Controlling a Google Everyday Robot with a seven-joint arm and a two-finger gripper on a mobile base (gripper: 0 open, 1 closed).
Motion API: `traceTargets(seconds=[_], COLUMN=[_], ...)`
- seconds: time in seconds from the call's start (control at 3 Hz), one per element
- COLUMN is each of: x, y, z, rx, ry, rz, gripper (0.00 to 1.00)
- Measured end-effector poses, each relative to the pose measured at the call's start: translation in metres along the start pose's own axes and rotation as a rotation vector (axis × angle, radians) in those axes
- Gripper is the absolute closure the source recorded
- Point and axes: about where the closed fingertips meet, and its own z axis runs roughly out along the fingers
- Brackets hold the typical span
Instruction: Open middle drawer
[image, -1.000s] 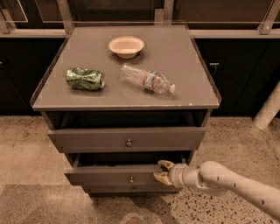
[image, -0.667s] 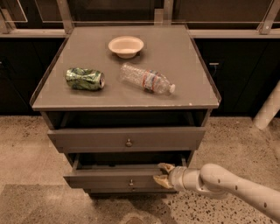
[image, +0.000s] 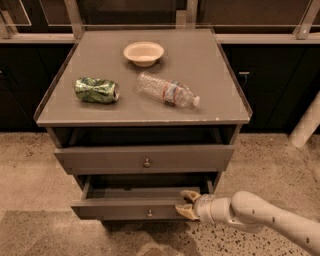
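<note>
The middle drawer (image: 120, 207) is a grey-brown flat front with a small round knob (image: 149, 213), below the top drawer (image: 144, 159). It stands pulled out a little, with a dark gap showing behind its front panel. My gripper (image: 184, 205) comes in from the lower right on a white arm (image: 260, 217). Its tan fingers (image: 190, 195) straddle the top edge of the drawer's front panel, right of the knob, one behind the panel and one in front of it, and are closed on it. The lowest drawer is out of view.
On the cabinet top (image: 210, 100) lie a crushed green can (image: 97, 90), a clear plastic bottle (image: 167, 91) on its side and a pale bowl (image: 143, 52). Dark cabinets (image: 272, 75) line the wall behind. Speckled floor (image: 30, 170) surrounds the unit.
The middle drawer has slid slightly further out towards the camera, and my gripper has moved with it, still on the front panel's top edge.
</note>
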Motion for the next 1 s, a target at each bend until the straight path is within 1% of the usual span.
traceTargets(seconds=[0.33, 0.67, 1.0], x=[-0.004, 0.004, 0.001], y=[0.001, 0.010, 0.011], z=[-0.003, -0.008, -0.010], rx=[0.000, -0.011, -0.012], ry=[0.000, 0.006, 0.006], rz=[0.000, 0.025, 0.026], gripper=[1.00, 1.00, 1.00])
